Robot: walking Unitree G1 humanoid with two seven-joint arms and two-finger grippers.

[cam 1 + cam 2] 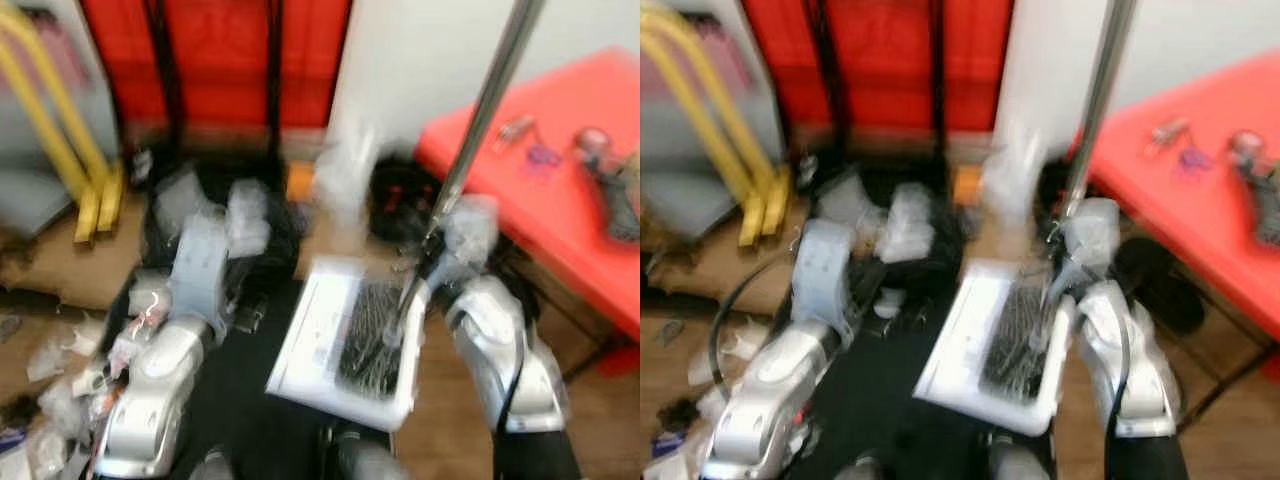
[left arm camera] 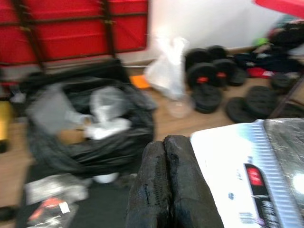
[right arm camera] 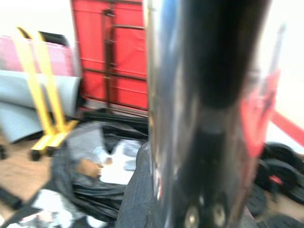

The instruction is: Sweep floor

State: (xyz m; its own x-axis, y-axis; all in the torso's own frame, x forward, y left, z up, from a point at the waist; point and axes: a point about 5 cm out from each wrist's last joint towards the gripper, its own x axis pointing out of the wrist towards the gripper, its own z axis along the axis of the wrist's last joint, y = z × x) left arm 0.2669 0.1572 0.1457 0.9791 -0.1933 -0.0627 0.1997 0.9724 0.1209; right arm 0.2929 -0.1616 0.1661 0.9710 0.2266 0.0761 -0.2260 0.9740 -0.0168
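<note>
Where wood floor shows | black bag | red table

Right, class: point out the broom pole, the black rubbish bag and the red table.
Pole (image 1: 487, 105), left eye view, on the bare metal shaft above the right gripper.
Bag (image 2: 107, 147), left wrist view, on its black front wall.
Table (image 1: 560, 210), left eye view, on a bare part of its red top.
</note>
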